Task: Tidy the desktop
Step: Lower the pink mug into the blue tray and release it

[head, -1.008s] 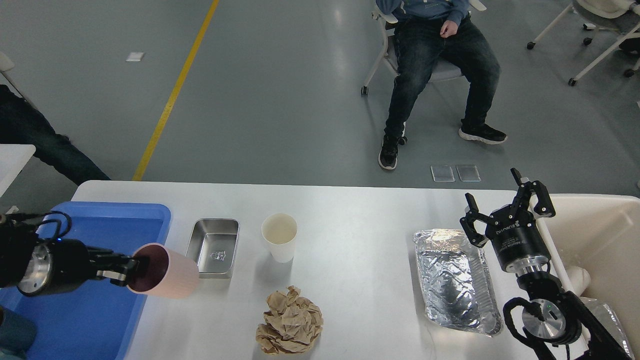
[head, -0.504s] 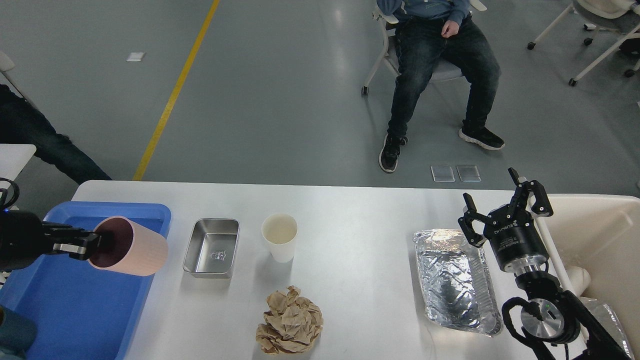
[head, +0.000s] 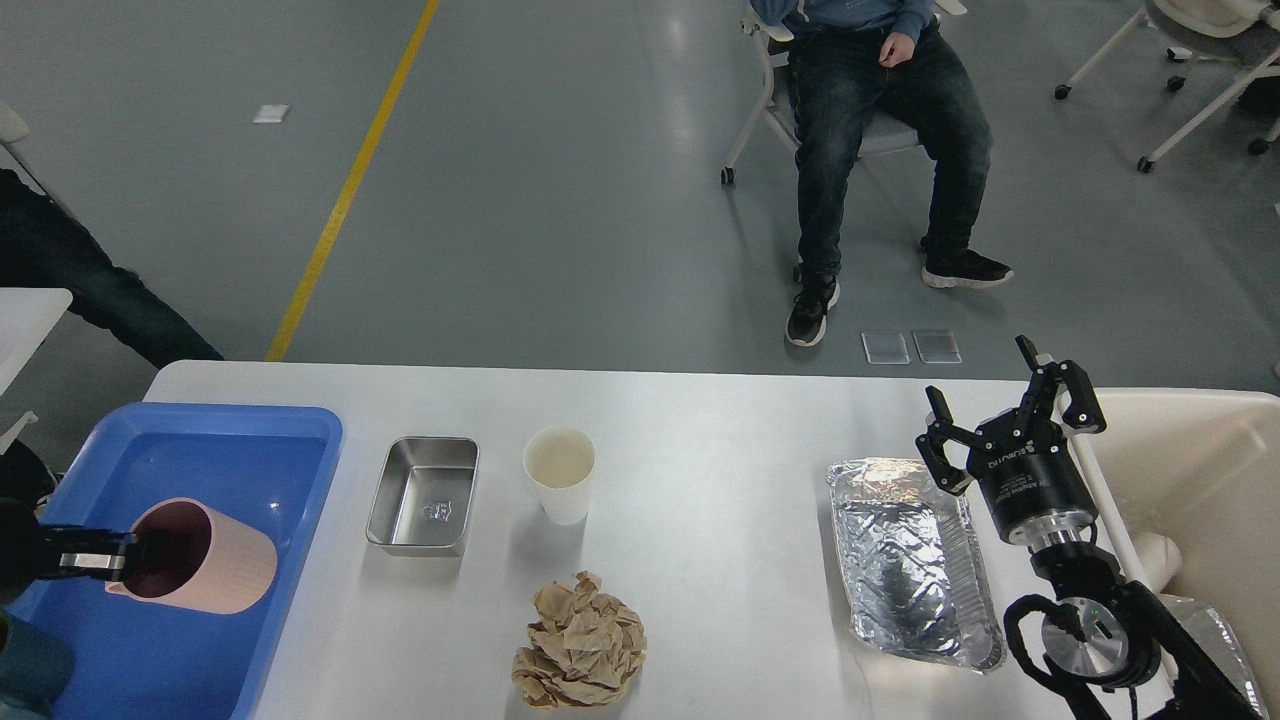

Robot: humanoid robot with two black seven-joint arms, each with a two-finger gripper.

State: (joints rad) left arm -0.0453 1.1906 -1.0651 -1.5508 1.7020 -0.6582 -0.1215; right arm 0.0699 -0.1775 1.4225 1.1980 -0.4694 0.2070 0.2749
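A: Head view; the desktop (head: 700, 420) fills the lower frame, wide and white-grey; on it, left to right: blue tray (head: 310, 470), steel tin (head: 424, 494), white paper cup (head: 560, 474), crumpled brown paper (head: 580, 645) nearer me, foil tray (head: 910, 560).

B: Left gripper (head: 115, 562)?

A: Over the blue tray, clenched on the rim of a pink cup (head: 200, 556); one finger inside the mouth, one outside; cup tilted, mouth toward the arm (whether its base touches the tray floor, cannot tell).

B: Right gripper (head: 1005, 405)?

A: Released, fingers spread wide, holding nothing; pointing level, away from me, above the foil tray's far right corner, just beside the cream bin (head: 1200, 470) at the desktop's right end.
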